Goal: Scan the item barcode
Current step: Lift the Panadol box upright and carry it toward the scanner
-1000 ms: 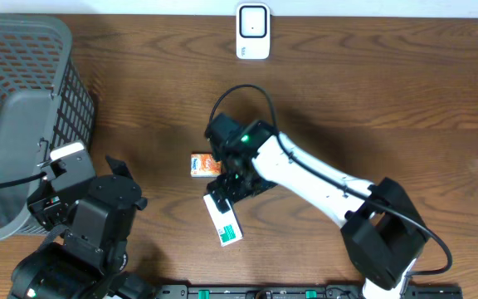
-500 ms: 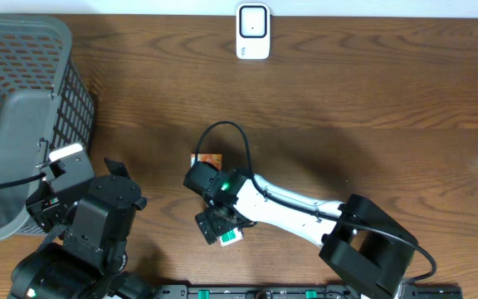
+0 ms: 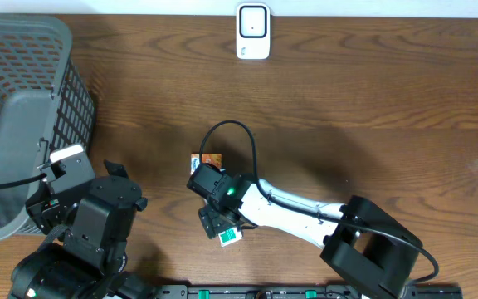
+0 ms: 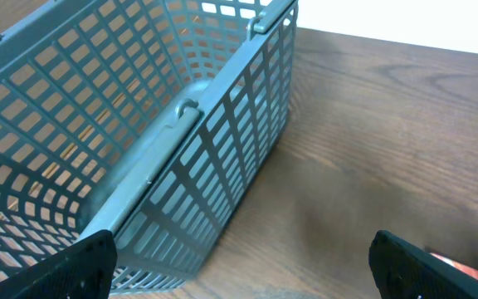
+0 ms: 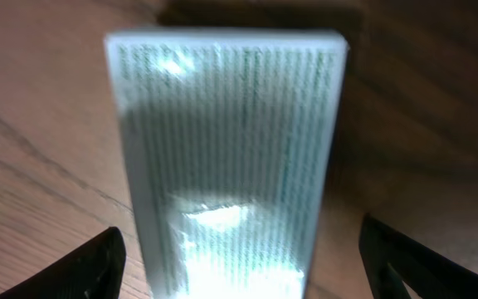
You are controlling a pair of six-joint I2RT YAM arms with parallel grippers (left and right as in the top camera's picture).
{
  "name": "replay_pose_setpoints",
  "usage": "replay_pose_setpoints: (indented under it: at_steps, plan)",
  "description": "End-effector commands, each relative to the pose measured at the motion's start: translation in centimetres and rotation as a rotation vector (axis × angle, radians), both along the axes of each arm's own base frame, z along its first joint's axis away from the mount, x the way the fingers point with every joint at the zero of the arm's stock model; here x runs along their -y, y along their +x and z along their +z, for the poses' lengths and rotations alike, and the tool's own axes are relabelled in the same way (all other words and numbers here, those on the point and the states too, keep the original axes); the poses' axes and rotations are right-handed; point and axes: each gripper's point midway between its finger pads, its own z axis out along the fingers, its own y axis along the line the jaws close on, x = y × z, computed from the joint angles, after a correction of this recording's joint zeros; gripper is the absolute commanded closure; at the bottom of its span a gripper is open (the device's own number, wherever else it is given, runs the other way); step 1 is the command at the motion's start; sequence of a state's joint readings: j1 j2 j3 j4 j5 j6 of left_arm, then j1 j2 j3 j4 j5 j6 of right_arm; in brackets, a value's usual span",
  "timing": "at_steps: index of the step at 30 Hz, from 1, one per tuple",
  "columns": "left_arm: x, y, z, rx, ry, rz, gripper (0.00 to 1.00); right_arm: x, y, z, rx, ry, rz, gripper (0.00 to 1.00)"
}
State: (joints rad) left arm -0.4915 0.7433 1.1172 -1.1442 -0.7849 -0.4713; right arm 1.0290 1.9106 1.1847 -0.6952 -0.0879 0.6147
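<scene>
Box (image 3: 231, 237) lies flat on my counter (image 3: 372, 108) at lower centre, my right gripper (image 5: 243, 264) open astride it without a grip, so I reckon lifting it and showing it to the scanner (image 3: 253, 31) at top centre both remain.

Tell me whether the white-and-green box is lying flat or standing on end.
Lying flat. The white-and-green box rests on the table, its broad printed face turned up toward the right wrist camera.
</scene>
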Motion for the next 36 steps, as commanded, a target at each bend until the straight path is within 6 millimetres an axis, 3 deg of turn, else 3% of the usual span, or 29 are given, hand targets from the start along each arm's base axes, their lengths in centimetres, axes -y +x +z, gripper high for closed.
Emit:
replay_pose_setpoints:
  at_steps: [1,5,11,16,19,28,36]
  plan:
    - [-0.3,-0.1,0.2,0.001,0.013,0.01,0.03,2.4,-1.6,-1.9,-0.06,-0.085,-0.018,0.16]
    - [-0.3,-0.1,0.2,0.001,0.013,0.01,0.03,4.3,-2.0,-2.6,-0.057,-0.155,-0.019,0.27]
    - [-0.3,-0.1,0.2,0.001,0.013,0.01,0.03,4.8,-2.1,-3.1,-0.054,-0.164,-0.019,0.31]
    - [-0.3,-0.1,0.2,0.001,0.013,0.01,0.03,4.8,-2.0,-3.1,-0.051,-0.166,-0.019,0.53]
    - [-0.3,-0.1,0.2,0.001,0.013,0.01,0.03,4.8,-2.1,-3.1,-0.056,-0.167,-0.018,0.61]
    - [-0.3,-0.1,0.2,0.001,0.013,0.01,0.03,4.9,-3.1,-2.7,-0.164,-0.117,0.034,0.59]
    - [-0.3,-0.1,0.2,0.001,0.012,0.01,0.03,6.2,-1.8,-0.2,-0.239,-0.007,0.091,0.57]
